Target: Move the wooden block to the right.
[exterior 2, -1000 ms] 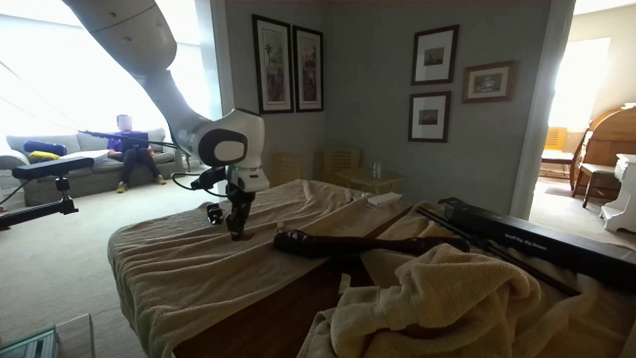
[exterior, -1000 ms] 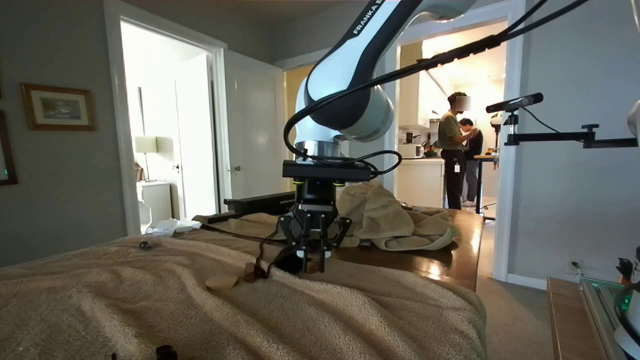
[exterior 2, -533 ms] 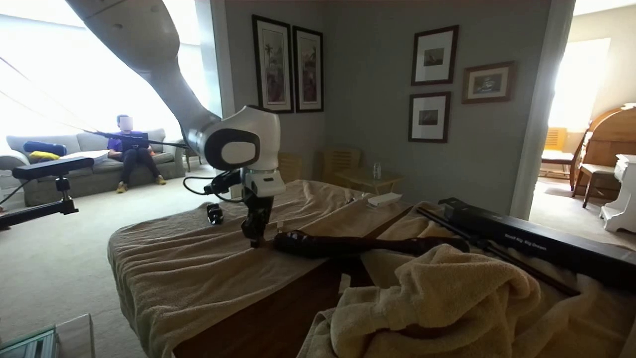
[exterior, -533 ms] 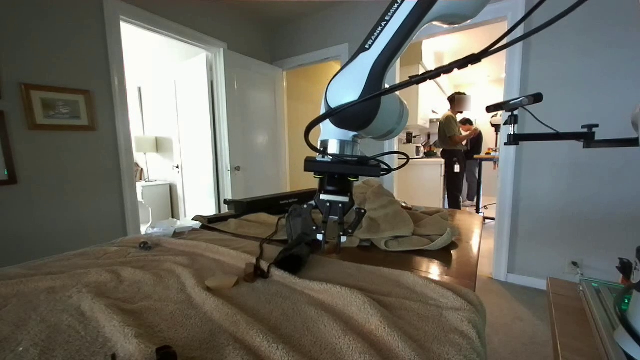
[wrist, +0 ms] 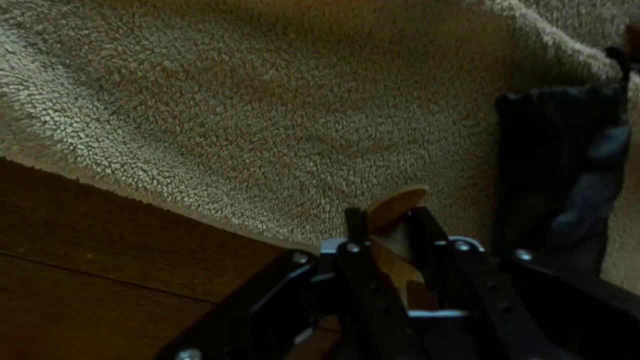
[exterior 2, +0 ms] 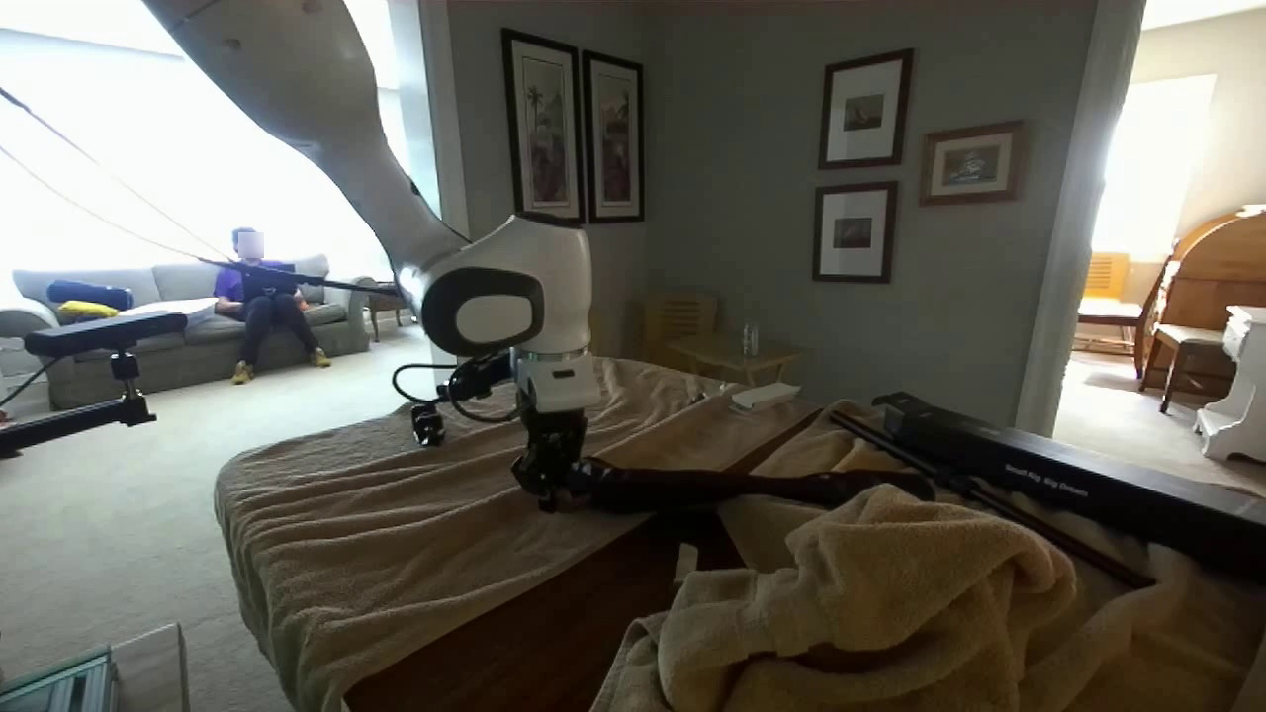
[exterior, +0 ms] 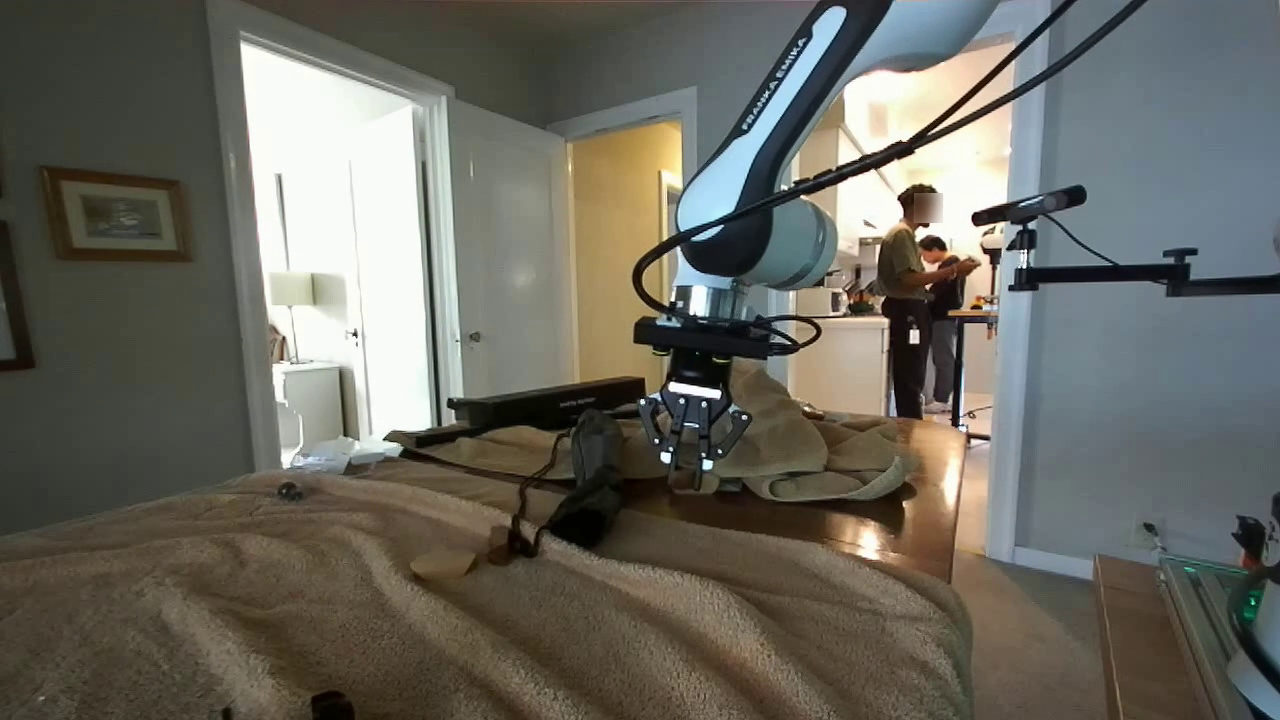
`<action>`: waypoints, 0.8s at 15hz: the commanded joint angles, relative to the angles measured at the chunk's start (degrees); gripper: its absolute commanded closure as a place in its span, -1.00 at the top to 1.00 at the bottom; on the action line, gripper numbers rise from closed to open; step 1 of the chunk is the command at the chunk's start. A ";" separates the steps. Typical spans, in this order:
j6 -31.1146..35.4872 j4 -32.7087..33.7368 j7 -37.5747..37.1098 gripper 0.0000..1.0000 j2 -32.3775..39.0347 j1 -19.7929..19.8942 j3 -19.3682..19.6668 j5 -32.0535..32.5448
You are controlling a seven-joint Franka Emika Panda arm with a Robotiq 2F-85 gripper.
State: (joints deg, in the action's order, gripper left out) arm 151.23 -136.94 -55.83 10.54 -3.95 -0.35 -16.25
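Observation:
My gripper (exterior: 687,476) is shut on a wooden block. In the wrist view the gripper (wrist: 390,217) has the brown wooden block (wrist: 397,204) between its fingertips; the block has a curved, lighter edge. The fingers hide part of it. The block is over the tan blanket (wrist: 250,125), near the edge where bare brown wood (wrist: 100,240) begins. In an exterior view the gripper (exterior 2: 554,494) is in front of the end of a dark bag, and the block is not clear there. I cannot tell how high it hangs.
A dark bag (exterior: 597,480) with a cord lies beside the gripper. A flat tan piece (exterior: 443,565) and a small brown piece (exterior: 500,546) lie on the blanket. A crumpled towel (exterior: 770,440) and a long black box (exterior: 550,400) are behind.
The gripper has moved, with the block in it, to the right in both exterior views. In one of these it also went farther back, past the dark bag, which now shows fully.

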 commanded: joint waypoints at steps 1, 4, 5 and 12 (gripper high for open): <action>5.27 -1.70 -3.98 -0.86 0.77 -0.08 1.73 0.54; 7.17 -2.11 -5.70 -0.86 2.16 -0.14 3.23 1.10; 7.58 -2.21 -6.04 -0.86 2.61 -0.16 3.62 1.17; 7.92 -1.88 -7.96 -0.86 4.94 -0.06 6.43 1.57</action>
State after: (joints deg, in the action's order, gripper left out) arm 157.92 -138.79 -61.00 14.93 -3.84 5.10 -16.06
